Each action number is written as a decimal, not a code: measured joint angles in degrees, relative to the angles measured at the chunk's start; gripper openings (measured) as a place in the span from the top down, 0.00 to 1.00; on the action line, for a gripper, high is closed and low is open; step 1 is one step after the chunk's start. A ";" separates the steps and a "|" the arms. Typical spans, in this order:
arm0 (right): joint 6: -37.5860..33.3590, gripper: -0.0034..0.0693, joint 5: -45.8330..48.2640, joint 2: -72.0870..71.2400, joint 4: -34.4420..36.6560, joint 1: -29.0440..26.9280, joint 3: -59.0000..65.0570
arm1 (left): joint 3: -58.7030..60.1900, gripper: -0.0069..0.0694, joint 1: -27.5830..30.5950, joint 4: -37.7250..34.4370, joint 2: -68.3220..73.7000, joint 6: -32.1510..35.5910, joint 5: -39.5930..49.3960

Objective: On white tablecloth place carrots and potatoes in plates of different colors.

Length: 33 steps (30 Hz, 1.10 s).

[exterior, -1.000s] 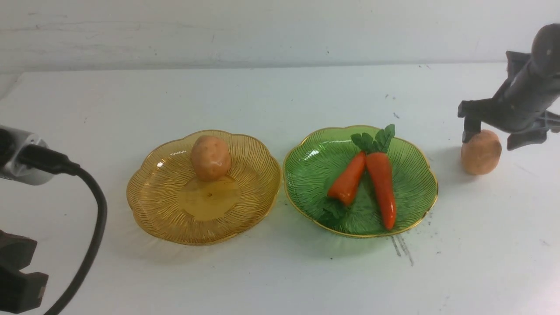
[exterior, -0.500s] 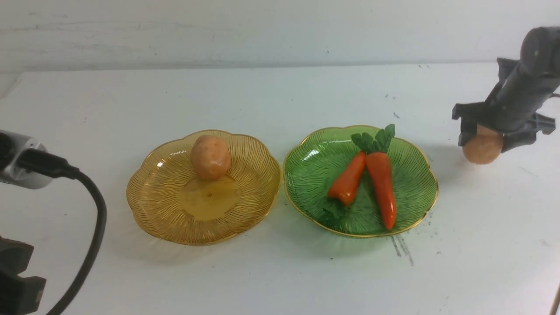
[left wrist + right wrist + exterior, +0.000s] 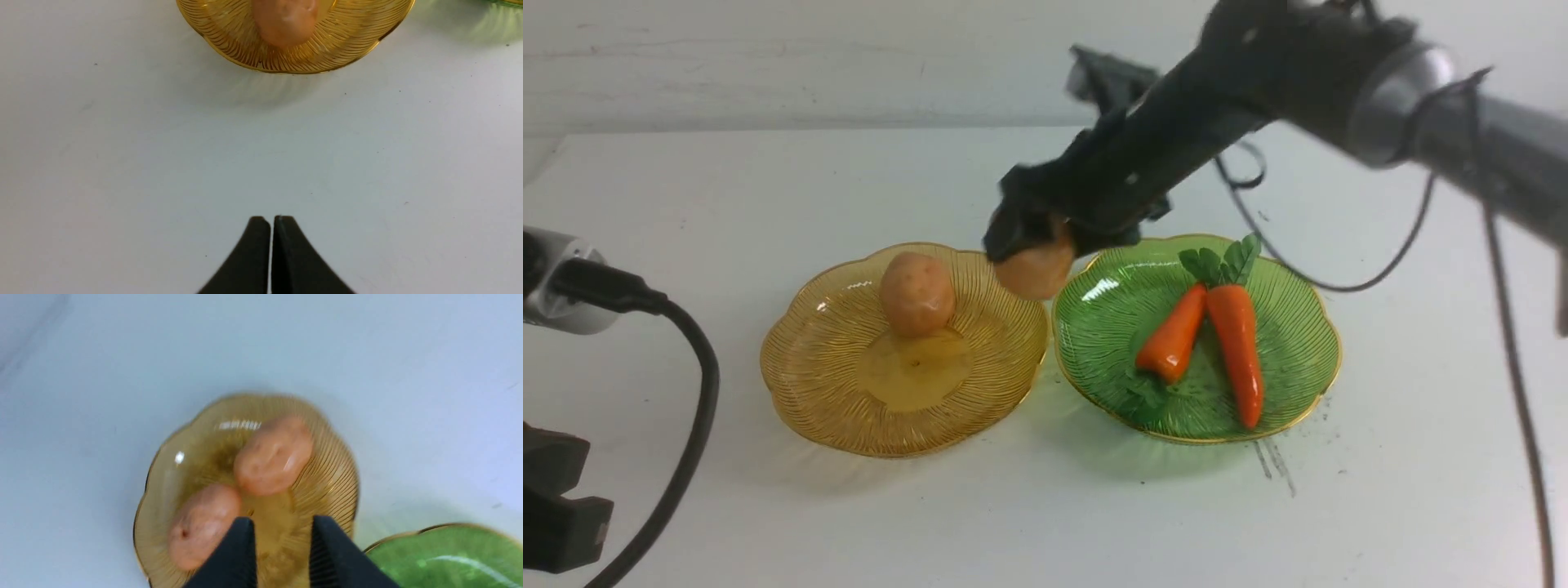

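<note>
Your right end effector (image 3: 282,522): part-open, gripping nothing; potato (image 3: 202,526) just beside it at amber plate (image 3: 331,473). Left end effector (image 3: 271,218) closed, empty.

Right fingers (image 3: 1006,235) hide part of one potato (image 3: 1033,276).

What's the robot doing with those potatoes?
The right end effector hangs over the amber ribbed plastic plate, jaws apart, a tan toy potato beside its tips, seemingly released. Another tan potato sits in that plate. Two orange plastic carrots lie in the green ribbed plate. The left end effector rests shut.
</note>
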 joint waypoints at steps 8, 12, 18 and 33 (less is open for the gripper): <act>5.45 0.97 1.71 -30.66 -16.70 -2.80 8.03 | 0.00 0.91 0.00 -0.26 0.00 -0.79 0.00; 6.51 0.97 0.35 -47.13 -19.33 -2.80 25.53 | 0.00 0.91 0.00 -0.26 0.00 -0.84 0.00; 9.54 0.97 -29.99 -81.82 -25.29 -2.98 70.09 | 0.00 0.91 0.00 -0.26 0.00 -0.84 -1.13; 37.55 0.97 -54.35 -117.02 -44.49 -3.18 110.85 | 6.91 0.91 0.00 -0.19 -5.43 -0.33 -12.90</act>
